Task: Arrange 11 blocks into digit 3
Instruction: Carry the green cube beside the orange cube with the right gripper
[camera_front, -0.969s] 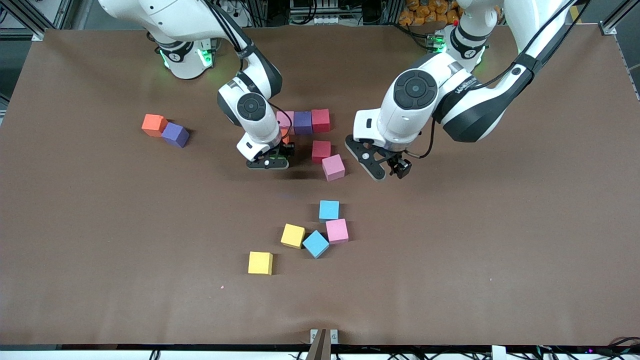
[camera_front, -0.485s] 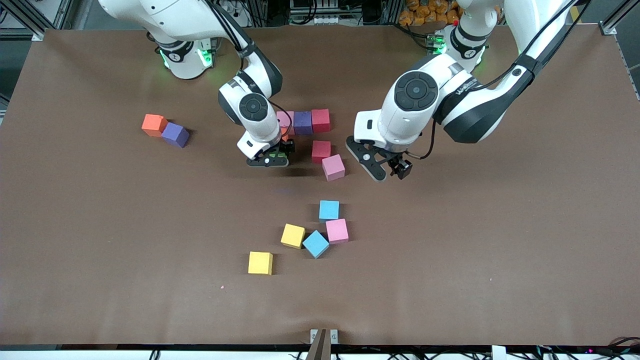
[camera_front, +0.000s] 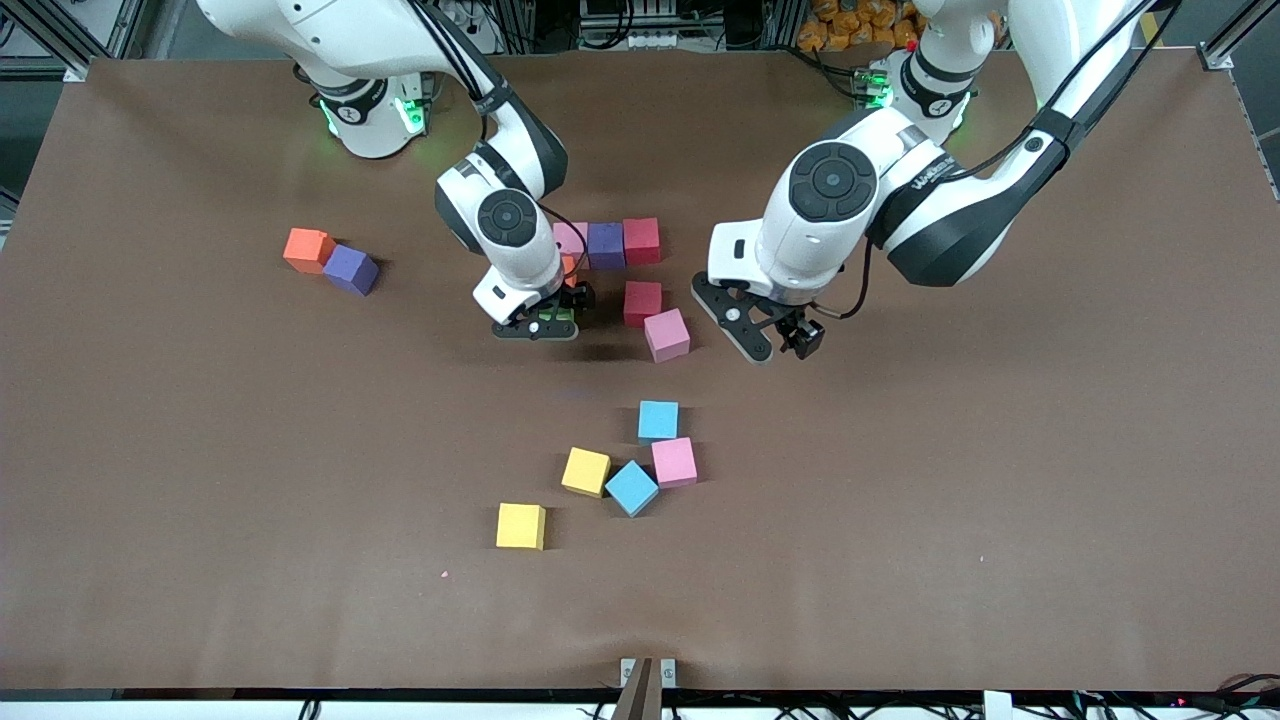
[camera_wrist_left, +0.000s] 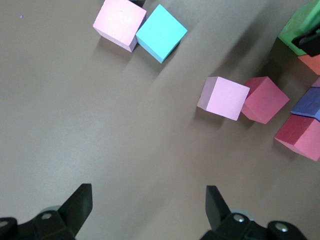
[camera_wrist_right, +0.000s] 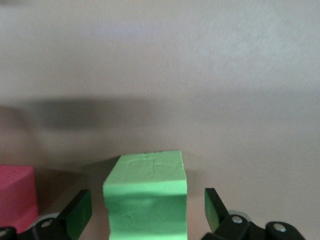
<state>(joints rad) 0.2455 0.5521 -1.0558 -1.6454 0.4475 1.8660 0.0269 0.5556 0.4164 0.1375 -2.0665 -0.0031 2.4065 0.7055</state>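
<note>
A green block (camera_wrist_right: 146, 195) is being released between the spread fingers of the right tool (camera_front: 536, 322); the left tool (camera_front: 768, 338) is being held open, empty; about 6 blocks are being left unplaced.

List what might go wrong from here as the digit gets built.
1. The right claw stands open around the green block, its fingers close by; lifting off at a slant could drag the block askew.
2. The pink block sits crooked against the red block; pushing it straight may shift its neighbour.
3. The open left claw hovers high above the table and could bump that pink block if it comes down there.
</note>
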